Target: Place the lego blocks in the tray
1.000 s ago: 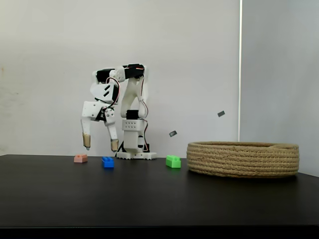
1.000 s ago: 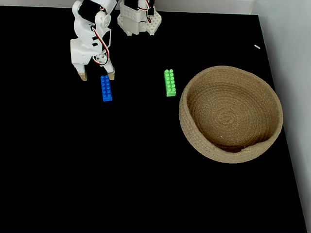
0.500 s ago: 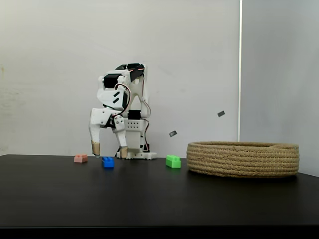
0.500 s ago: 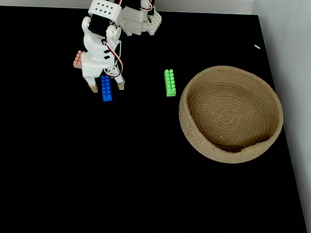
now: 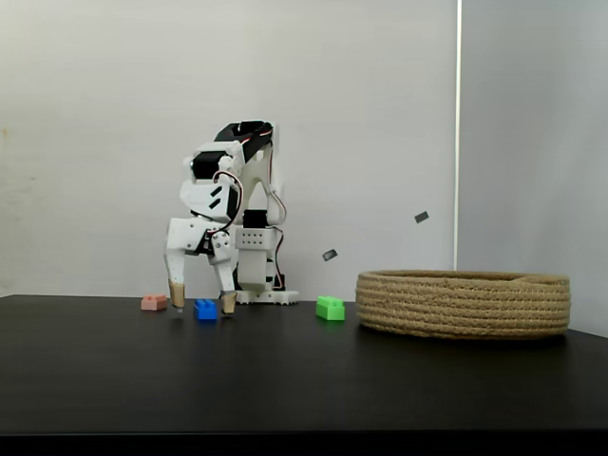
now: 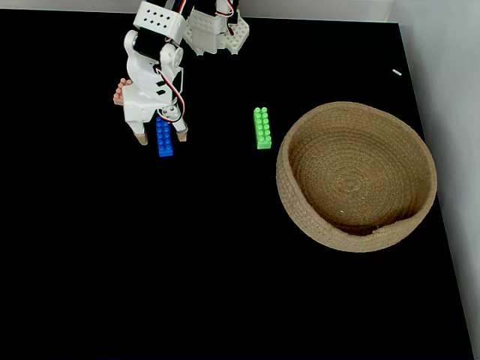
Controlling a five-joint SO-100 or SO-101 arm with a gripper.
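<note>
Gripper (image 6: pixel 160 137) straddles the blue brick (image 6: pixel 164 142) near the table's (image 6: pixel 187 262) back-left corner, jaws spread; close squarely across its narrow sides before lifting.

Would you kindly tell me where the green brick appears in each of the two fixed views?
In a fixed view from the side: the green brick sits on the table just left of the basket, right of the blue brick.
In a fixed view from above: the green brick lies upper centre, just left of the basket.
Shared landmark: the basket.
</note>
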